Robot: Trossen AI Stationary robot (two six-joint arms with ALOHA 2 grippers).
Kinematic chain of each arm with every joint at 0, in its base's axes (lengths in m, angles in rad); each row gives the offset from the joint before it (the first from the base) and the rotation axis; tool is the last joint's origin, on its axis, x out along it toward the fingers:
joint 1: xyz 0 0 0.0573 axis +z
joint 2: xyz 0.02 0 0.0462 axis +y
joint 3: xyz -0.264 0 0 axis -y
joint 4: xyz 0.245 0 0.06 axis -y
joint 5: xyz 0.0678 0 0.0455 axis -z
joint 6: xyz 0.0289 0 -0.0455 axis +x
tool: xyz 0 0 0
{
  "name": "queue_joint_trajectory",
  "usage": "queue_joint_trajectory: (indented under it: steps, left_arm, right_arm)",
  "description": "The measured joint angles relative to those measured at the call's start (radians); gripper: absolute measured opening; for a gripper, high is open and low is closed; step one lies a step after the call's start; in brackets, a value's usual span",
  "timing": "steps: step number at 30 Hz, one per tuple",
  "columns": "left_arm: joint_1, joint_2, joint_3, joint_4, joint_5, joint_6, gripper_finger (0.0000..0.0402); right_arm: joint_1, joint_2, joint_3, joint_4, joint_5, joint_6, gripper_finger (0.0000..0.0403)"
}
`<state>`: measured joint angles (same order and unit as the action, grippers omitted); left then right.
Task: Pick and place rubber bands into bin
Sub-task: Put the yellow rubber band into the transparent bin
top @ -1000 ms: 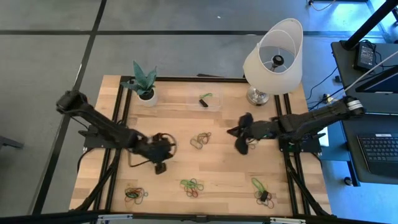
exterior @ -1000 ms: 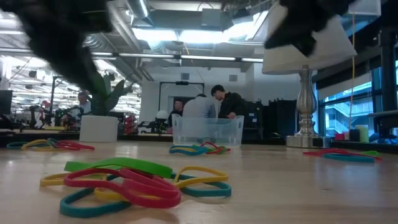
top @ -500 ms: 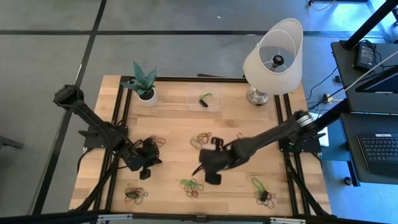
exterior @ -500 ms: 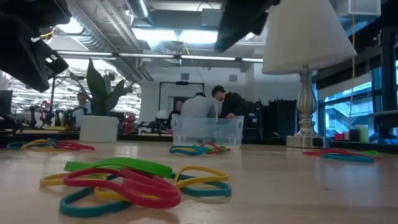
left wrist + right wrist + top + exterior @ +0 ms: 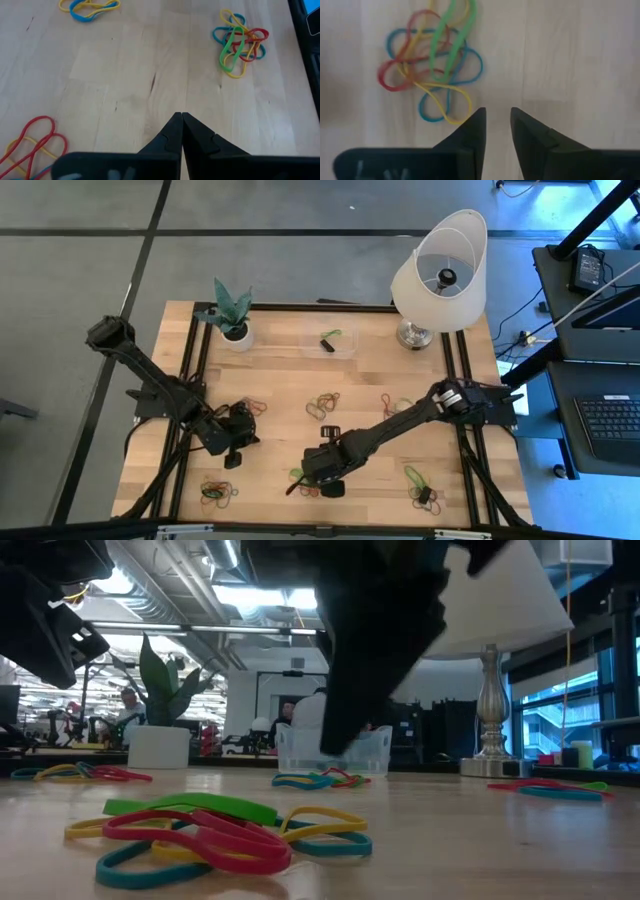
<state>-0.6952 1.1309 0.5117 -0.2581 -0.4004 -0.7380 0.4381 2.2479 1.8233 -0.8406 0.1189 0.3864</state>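
Right claw (image 5: 322, 470), which was up near the lamp a moment ago, is now hanging partly open and empty over some rubber bands (image 5: 431, 57) on the tabletop (image 5: 370, 360), getting ready to grab them for the bin (image 5: 331, 340).

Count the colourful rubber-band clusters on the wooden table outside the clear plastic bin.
6 colourful rubber-band clusters: front-left; front-centre under the right hand; front-right; beside the left hand; mid-table; just right of that. The arms may hide more.
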Motion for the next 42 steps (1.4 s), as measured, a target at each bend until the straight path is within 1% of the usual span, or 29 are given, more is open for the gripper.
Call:
queue_joint_trajectory:
  steps: [9, 16, 24, 27, 31, 32, 34, 36, 38, 42]
  left_arm:
    - [0.0, 0.0, 0.0, -0.002, -0.002, 0.0, 0.0002]
    - [0.0, 0.002, 0.0, -0.007, -0.009, 0.0, 0.0002]
    - [0.0, 0.002, 0.0, -0.01, -0.009, 0.0, 0.0003]
    - [0.0, 0.002, 0.0, -0.009, -0.008, 0.0, 0.0002]
    - [0.0, 0.002, 0.0, -0.009, -0.007, 0.0, 0.0003]
    - [0.0, 0.002, 0.0, -0.009, -0.005, 0.0, 0.0003]
    - [0.0, 0.002, 0.0, -0.012, -0.004, 0.0, 0.0002]
    - [0.0, 0.002, 0.0, -0.013, 0.002, 0.0, 0.0002]
    - [0.0, 0.002, 0.0, -0.014, 0.017, 0.0, 0.0003]
    - [0.0, 0.002, 0.0, -0.014, 0.028, 0.0, 0.0005]
  right_arm:
    - [0.001, 0.006, -0.011, 0.023, -0.017, -0.003, 0.0103]
    - [0.005, 0.038, -0.012, 0.087, -0.052, -0.102, 0.0103]
    - [0.005, 0.068, -0.012, 0.086, -0.051, -0.109, 0.0102]
    - [0.005, 0.073, -0.012, 0.085, -0.047, -0.105, 0.0081]
    - [0.003, 0.073, -0.012, 0.08, -0.056, -0.087, 0.0017]
    - [0.003, 0.073, -0.009, 0.073, -0.062, -0.07, 0.001]
    - [0.004, 0.075, 0.008, 0.032, -0.066, -0.015, 0.0011]
    - [0.007, 0.077, 0.036, -0.05, -0.075, 0.037, 0.0008]
    - [0.013, 0.07, 0.066, -0.093, -0.075, 0.056, 0.0004]
    - [0.029, 0.012, 0.095, -0.143, -0.019, 0.074, 0.0003]
